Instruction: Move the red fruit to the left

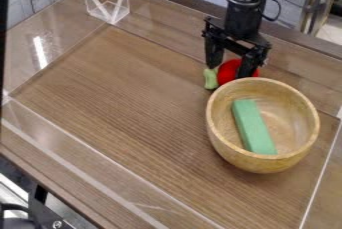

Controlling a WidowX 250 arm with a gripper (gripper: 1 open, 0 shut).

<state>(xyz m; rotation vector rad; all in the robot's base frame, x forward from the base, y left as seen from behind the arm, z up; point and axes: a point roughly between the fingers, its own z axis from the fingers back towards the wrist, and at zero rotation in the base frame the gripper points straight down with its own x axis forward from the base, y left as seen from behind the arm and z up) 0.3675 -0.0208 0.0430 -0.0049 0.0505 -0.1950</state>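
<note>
Red fruit, place: right half of the table, just beyond the far rim of the wooden bowl (pixel 214 143); partly hidden by the hand.
Red fruit, build: small, rounded, bright red body (pixel 230 71); pale green stem piece (pixel 210 78) pointing left.
Gripper: dark, over the fruit (pixel 235 55); fingers spread wide, one on each side of it in this view. No grip seen; whether a finger touches the fruit cannot be told.
Handling, weight: probably light, a hollow or foam toy; little lift needed.
Handling, surface: looks smooth and may be slippery; a rounded skin could squirt out of a high pinch.
Handling, stiffness: cannot be read by eye; presumably firm enough for a moderate squeeze, not fragile.
Hold point: body at its widest, fingers low on opposite sides. Avoid the stem, which may bend or pull loose.
Green block: in the bowl (pixel 251 126), not wanted.
Next step, judged: settle lower, close evenly, lift slightly, carry left over the bare wood.
Risk: near finger could catch the bowl rim and shift it.
</note>
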